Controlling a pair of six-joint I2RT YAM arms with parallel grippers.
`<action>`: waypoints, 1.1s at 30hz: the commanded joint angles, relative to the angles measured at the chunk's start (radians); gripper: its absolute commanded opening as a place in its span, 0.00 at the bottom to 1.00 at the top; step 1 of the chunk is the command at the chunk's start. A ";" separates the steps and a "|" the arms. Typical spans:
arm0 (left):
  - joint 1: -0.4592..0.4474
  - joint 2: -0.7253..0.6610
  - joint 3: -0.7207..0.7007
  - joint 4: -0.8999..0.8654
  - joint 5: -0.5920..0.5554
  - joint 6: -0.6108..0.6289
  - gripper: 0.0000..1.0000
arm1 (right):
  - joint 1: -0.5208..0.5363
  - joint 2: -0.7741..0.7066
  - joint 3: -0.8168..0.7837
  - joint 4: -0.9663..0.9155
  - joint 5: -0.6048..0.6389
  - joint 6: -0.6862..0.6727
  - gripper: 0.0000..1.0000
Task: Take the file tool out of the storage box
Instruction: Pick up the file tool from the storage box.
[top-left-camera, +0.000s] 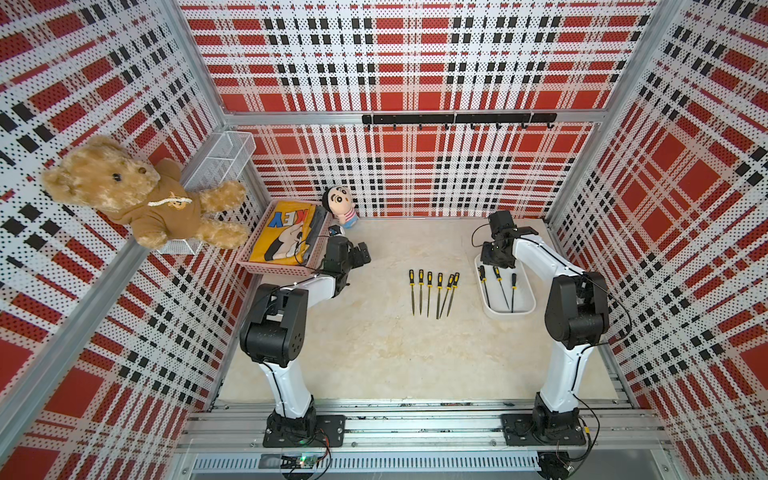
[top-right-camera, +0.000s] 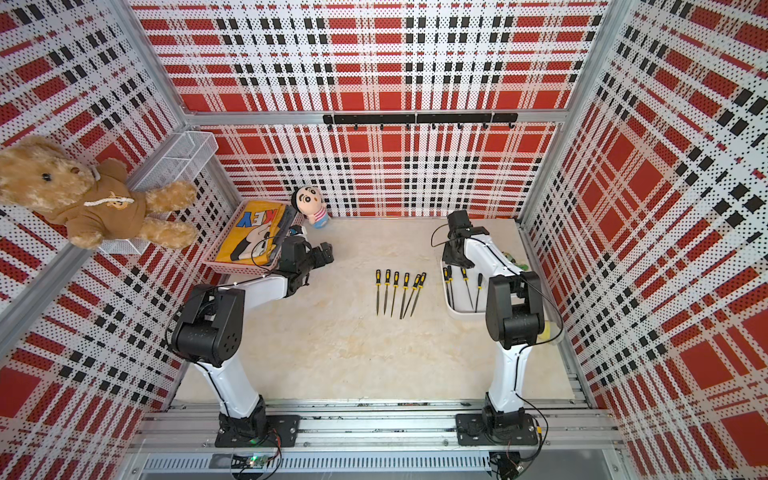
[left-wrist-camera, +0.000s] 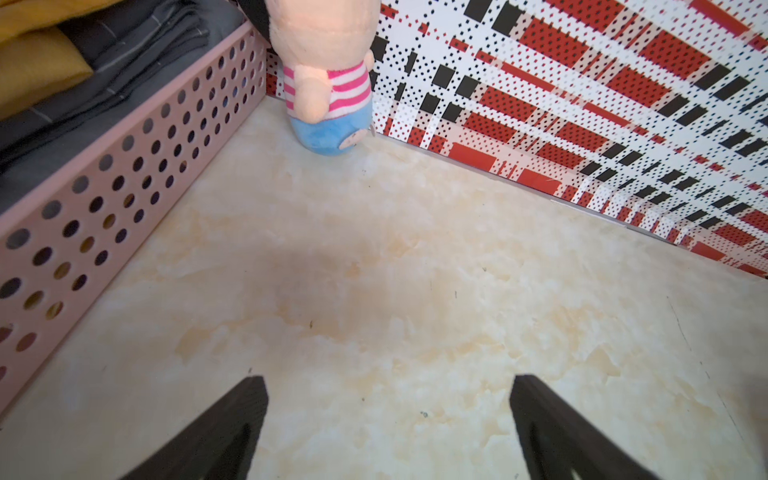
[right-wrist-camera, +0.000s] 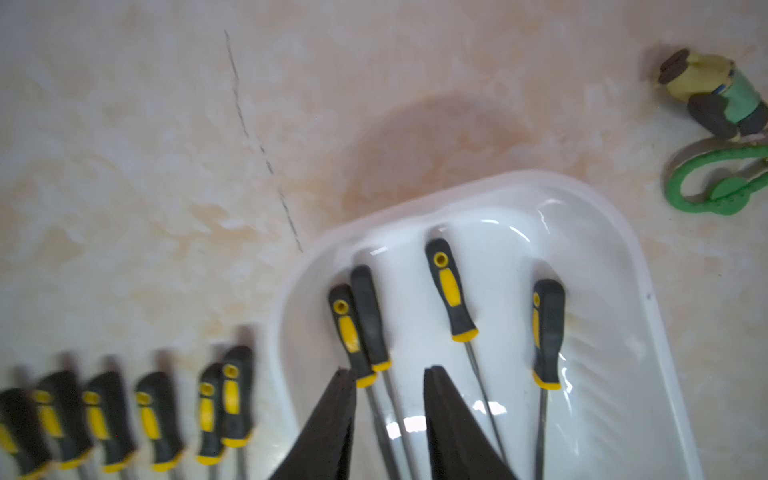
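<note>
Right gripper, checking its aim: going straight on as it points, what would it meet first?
Probably the paired files in the storage box; the right gripper, open, straddles their shafts. Depth unclear.

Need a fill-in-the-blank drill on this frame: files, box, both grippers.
___ files lie in a row on the table.
The storage box holds ___ file tools.
The right gripper hangs over that box, jaws ___.
The left gripper hovers beside the ___ perforated basket.
Missing: six; four; open; pink.
</note>
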 joint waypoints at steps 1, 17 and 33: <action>-0.007 0.017 0.026 -0.014 -0.010 0.015 0.98 | -0.013 0.025 -0.012 -0.021 0.022 -0.094 0.46; -0.007 0.003 0.005 -0.015 -0.023 0.015 0.98 | -0.082 0.168 0.066 0.018 0.028 -0.175 0.45; -0.001 0.002 0.000 -0.015 -0.024 0.015 0.98 | -0.107 0.236 0.092 0.033 -0.032 -0.176 0.16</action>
